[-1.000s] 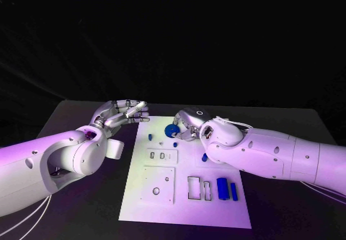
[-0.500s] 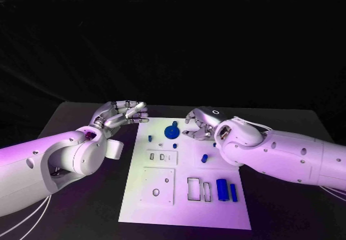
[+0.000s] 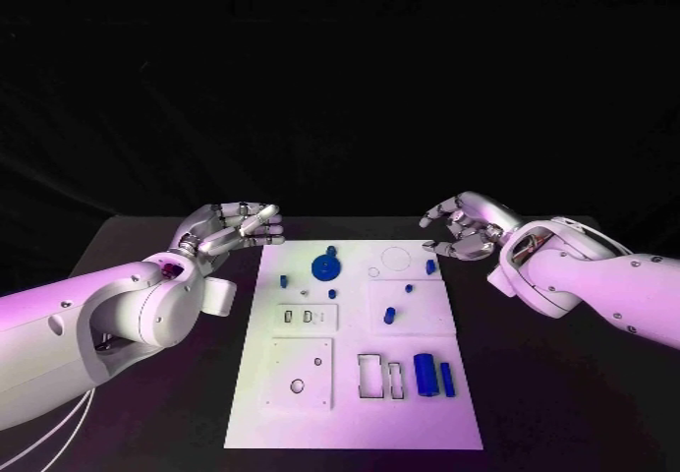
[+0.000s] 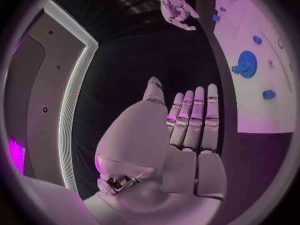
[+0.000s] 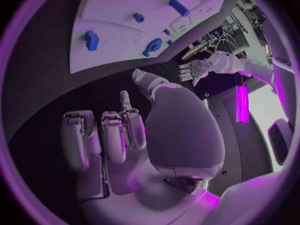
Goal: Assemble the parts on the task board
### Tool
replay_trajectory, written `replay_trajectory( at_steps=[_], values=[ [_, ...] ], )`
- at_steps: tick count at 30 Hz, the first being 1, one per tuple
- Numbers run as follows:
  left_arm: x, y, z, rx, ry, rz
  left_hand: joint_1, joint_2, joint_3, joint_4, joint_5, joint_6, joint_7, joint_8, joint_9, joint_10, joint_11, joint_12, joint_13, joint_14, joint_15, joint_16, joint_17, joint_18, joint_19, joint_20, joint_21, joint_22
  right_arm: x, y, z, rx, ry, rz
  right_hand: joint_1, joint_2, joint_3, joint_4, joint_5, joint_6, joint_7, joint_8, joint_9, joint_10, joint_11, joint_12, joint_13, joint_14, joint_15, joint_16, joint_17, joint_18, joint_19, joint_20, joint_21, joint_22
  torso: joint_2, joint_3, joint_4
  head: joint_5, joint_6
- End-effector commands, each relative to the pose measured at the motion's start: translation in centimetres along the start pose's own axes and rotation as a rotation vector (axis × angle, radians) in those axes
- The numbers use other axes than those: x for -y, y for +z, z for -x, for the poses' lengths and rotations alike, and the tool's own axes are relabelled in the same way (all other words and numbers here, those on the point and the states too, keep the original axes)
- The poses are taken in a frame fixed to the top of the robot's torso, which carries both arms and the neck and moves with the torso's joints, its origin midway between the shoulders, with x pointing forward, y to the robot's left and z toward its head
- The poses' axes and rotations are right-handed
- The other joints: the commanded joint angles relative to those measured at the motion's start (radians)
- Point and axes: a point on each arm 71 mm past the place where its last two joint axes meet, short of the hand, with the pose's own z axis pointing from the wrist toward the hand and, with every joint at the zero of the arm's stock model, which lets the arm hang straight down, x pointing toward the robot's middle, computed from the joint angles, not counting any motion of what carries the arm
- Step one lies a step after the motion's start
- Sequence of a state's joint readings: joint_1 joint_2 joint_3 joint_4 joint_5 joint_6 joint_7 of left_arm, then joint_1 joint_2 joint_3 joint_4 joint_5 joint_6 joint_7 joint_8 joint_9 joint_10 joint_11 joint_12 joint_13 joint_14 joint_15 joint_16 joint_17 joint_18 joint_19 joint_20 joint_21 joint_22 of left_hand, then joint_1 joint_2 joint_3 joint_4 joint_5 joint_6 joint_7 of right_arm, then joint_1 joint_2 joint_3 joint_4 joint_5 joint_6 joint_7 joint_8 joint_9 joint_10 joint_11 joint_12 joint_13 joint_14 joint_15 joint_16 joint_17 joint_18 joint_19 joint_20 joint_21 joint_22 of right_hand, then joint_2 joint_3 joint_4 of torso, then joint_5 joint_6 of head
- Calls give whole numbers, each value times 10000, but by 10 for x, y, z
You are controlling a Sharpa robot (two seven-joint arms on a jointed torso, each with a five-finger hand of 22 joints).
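Observation:
The white task board point(image 3: 355, 413) lies in the middle of the black table. A blue round gear point(image 3: 324, 265) sits on the board's far left part, with small blue pieces point(image 3: 390, 315) scattered near it. Two blue blocks point(image 3: 425, 374) rest at the near right, beside rectangular slots. My left hand point(image 3: 234, 228) hovers off the board's far left corner, fingers loosely bent, holding nothing. My right hand point(image 3: 461, 224) hangs past the far right corner, fingers curled, holding nothing. The left wrist view shows the gear point(image 4: 247, 64) and my left hand point(image 4: 187, 130). The right wrist view shows my right hand point(image 5: 125, 135).
Bare black table point(image 3: 567, 393) flanks the board on both sides. A square plate with holes point(image 3: 302, 372) is set in the board's near left. Dark backdrop stands behind the table.
My right hand has drawn back from the blue gear to the right, off the board. The gear still lies on the board. My left hand has stayed put.

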State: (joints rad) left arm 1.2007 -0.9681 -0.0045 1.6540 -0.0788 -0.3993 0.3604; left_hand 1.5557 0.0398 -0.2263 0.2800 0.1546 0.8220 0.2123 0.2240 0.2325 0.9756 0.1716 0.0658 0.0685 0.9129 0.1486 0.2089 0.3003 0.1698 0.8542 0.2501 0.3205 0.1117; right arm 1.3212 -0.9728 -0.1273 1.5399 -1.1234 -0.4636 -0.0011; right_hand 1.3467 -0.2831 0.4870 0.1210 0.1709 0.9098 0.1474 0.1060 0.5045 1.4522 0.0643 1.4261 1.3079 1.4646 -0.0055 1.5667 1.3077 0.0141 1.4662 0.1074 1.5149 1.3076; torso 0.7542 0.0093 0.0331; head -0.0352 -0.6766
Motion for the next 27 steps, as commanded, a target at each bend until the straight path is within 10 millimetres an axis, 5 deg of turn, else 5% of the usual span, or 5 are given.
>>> replay_trajectory(
  at_steps=[1,7,11,15,27],
  values=[
    [0,1,-3,-232,-118,-106,3,92,-40,2,-31,-68,41,-46,14,-82,19,-25,-7,-45,-8,-65,16,83,-55,4,-23,-9,9,-4,-2,-625,1008,517,4,-49,-69,-30,57,-56,9,-33,-17,-59,23,-25,1229,1061,40,41,2631,28,619,-17,-6,2211,-52,59,-75,-69,30],
    [-1,2,-1,-199,-104,-105,11,94,-44,-2,-29,-65,37,-44,17,-78,16,-21,-6,-46,-7,-67,20,83,-57,4,-24,-10,34,-9,-8,-733,710,-2,-30,-40,-182,-61,132,-79,16,-43,-44,-66,31,-27,1226,1061,49,41,2631,31,611,-6,-19,2204,-31,110,-96,-53,20],
    [-1,2,-1,-196,-103,-102,21,96,-49,-7,-27,-59,33,-42,21,-73,13,-16,-4,-47,-7,-69,25,83,-60,5,-25,-11,41,-12,-14,-790,585,-229,-28,-9,-218,-80,216,-86,18,-44,-60,-60,33,-17,1235,1061,52,41,2631,29,618,-1,-11,2212,-23,67,-46,-78,19],
    [-1,2,-1,-178,-96,-103,22,96,-50,-8,-27,-59,32,-41,22,-73,12,-16,-4,-47,-7,-69,25,82,-61,5,-25,-11,46,-11,-18,-797,458,-412,-25,8,-239,-95,281,-96,22,-48,-73,-56,35,-11,1239,1061,55,41,2631,24,632,2,6,2225,-8,96,-40,-64,0],
    [-1,2,-1,-192,-102,-106,30,98,-54,-12,-25,-55,30,-40,25,-69,10,-13,-2,-49,-6,-72,29,82,-66,6,-28,-13,50,-4,-28,-937,252,-667,5,51,-262,-134,393,-142,32,-68,-108,-38,43,13,1261,1061,62,41,2631,15,656,9,36,2249,-4,89,-55,-42,-71]
  ],
)
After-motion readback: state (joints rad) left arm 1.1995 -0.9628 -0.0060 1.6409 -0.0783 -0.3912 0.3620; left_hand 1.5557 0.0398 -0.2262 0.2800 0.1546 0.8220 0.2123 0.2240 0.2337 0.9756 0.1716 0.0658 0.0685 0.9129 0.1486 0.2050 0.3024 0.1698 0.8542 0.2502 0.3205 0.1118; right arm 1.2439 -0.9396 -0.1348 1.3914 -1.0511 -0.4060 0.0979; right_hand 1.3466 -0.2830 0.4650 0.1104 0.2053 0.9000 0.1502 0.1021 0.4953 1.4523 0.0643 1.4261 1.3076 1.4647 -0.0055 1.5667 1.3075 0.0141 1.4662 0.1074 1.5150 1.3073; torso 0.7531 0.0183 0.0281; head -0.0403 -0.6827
